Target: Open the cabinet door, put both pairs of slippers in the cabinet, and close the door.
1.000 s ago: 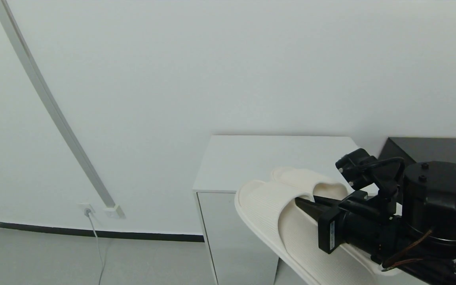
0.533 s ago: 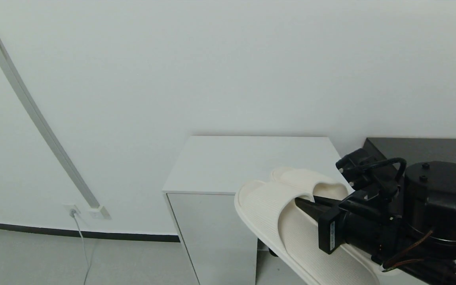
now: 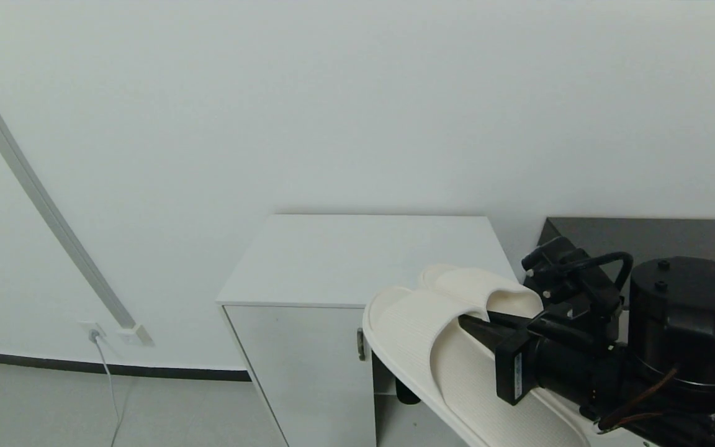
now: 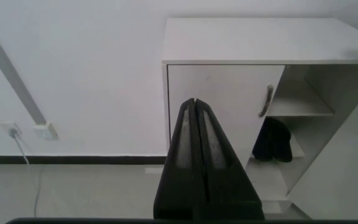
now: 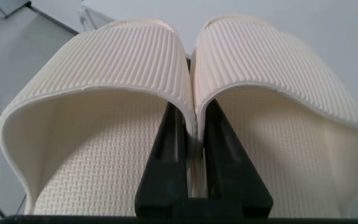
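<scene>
Wall-side cabinet (image 3: 357, 261) | camera swung; open bay (image 3: 385, 397) now lower centre | right gripper (image 5: 193, 134) pinching cream slippers (image 3: 419, 335) | left gripper (image 4: 194, 124) pressed together | insert next

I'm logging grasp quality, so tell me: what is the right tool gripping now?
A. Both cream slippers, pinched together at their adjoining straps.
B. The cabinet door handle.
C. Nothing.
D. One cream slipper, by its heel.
A: in the right wrist view the right tool is shut on the cream slippers, one of its fingers inside each slipper, clamping the touching strap edges between them.
</scene>
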Robot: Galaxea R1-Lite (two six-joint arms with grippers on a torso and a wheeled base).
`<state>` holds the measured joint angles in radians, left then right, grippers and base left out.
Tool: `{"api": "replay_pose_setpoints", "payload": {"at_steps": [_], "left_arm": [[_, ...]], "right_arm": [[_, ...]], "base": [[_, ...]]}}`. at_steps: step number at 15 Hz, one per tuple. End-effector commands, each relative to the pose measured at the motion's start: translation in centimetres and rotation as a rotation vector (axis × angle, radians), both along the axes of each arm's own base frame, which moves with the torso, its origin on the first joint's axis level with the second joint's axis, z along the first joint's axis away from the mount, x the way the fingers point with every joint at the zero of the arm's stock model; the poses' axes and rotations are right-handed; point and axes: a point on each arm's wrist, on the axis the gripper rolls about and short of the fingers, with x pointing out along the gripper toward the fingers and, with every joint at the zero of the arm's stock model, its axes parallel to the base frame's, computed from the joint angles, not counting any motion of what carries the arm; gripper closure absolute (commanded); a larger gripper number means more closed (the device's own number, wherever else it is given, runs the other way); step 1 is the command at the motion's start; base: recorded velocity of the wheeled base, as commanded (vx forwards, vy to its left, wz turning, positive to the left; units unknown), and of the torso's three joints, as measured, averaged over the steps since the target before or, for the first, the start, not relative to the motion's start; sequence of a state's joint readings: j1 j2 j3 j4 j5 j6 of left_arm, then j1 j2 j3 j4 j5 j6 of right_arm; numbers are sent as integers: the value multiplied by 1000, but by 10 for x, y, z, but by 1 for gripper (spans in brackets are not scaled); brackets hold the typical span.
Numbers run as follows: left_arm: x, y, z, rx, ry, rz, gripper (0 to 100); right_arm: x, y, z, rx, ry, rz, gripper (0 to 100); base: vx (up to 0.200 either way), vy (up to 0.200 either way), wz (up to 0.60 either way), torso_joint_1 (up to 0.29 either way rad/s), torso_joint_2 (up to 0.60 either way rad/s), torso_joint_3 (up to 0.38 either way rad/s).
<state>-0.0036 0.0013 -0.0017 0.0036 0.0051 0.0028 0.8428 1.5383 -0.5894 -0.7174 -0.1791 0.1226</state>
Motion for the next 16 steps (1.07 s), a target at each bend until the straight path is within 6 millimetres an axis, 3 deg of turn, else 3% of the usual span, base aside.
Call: {"api": "replay_pose_setpoints", "payload": {"at_steps": [1, 7, 14, 16], "left_arm": [[0, 0, 0, -1, 0, 2, 100], [0, 0, 0, -4, 0, 2, 100], [0, 0, 0, -3, 0, 3, 100], [0, 0, 0, -3, 0, 3, 100]], "right_arm": [[1, 0, 0, -1, 1, -4, 100], [1, 0, -1, -1, 5, -5, 100], [0, -2, -4, -10, 10, -7, 100], [0, -2, -4, -7, 12, -8, 100]], "base": [[0, 0, 0, 0, 0, 0], [0, 0, 0, 0, 0, 0], [-200, 0, 0, -2, 2, -2], [0, 0, 0, 0, 0, 0]]}}
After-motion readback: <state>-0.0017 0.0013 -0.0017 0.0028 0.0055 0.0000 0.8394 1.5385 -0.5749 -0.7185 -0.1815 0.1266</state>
